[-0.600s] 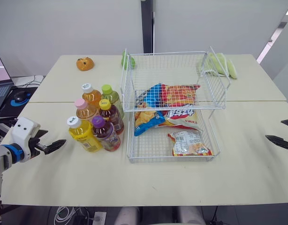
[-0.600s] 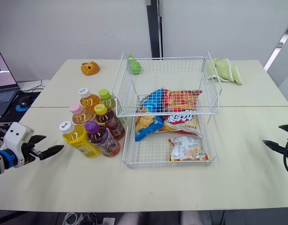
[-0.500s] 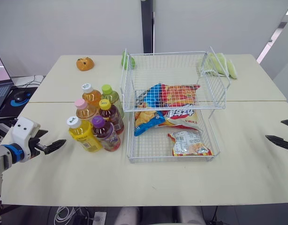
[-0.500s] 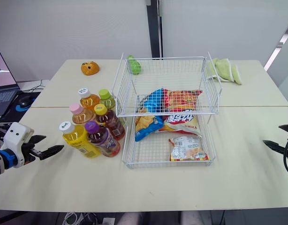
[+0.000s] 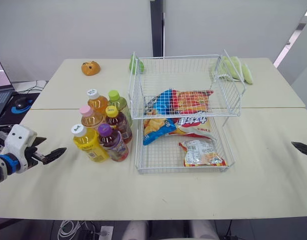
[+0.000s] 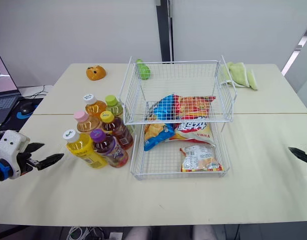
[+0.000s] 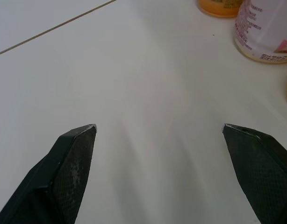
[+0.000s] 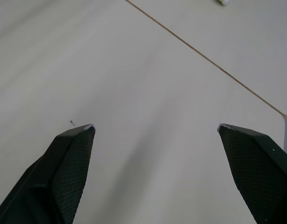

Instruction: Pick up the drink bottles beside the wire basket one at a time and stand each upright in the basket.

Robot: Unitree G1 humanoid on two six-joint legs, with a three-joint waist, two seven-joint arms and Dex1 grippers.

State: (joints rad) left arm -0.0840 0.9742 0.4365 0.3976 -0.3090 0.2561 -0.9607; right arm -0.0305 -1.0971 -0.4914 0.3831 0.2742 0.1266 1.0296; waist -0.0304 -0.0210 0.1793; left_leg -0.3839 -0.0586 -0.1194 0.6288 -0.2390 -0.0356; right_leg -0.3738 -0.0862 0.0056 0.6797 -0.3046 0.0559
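Observation:
Several drink bottles stand upright in a cluster left of the wire basket (image 5: 139, 167). Among them are a yellow bottle (image 5: 89, 145), a purple-capped one (image 5: 113, 143) and a pink-capped one (image 5: 91, 119). The two-tier basket holds snack bags (image 5: 201, 153) on its lower level only. My left gripper (image 5: 52, 145) hovers open over the table, a short way left of the yellow bottle. The left wrist view shows that gripper (image 7: 160, 128) with bottle bases (image 7: 265, 35) ahead of it. My right gripper (image 5: 302, 137) is open near the table's right edge, far from the bottles, above bare tabletop (image 8: 155, 70).
An orange toy (image 5: 90, 68) lies at the back left. A green object (image 5: 136, 64) sits behind the basket, and a green cloth (image 5: 237, 69) lies at the back right. A mouse (image 5: 21, 102) and a laptop sit off the table's left side.
My left gripper has drawn slightly left, away from the bottles. My right gripper has shifted right toward the table's edge. The bottles and basket have not moved.

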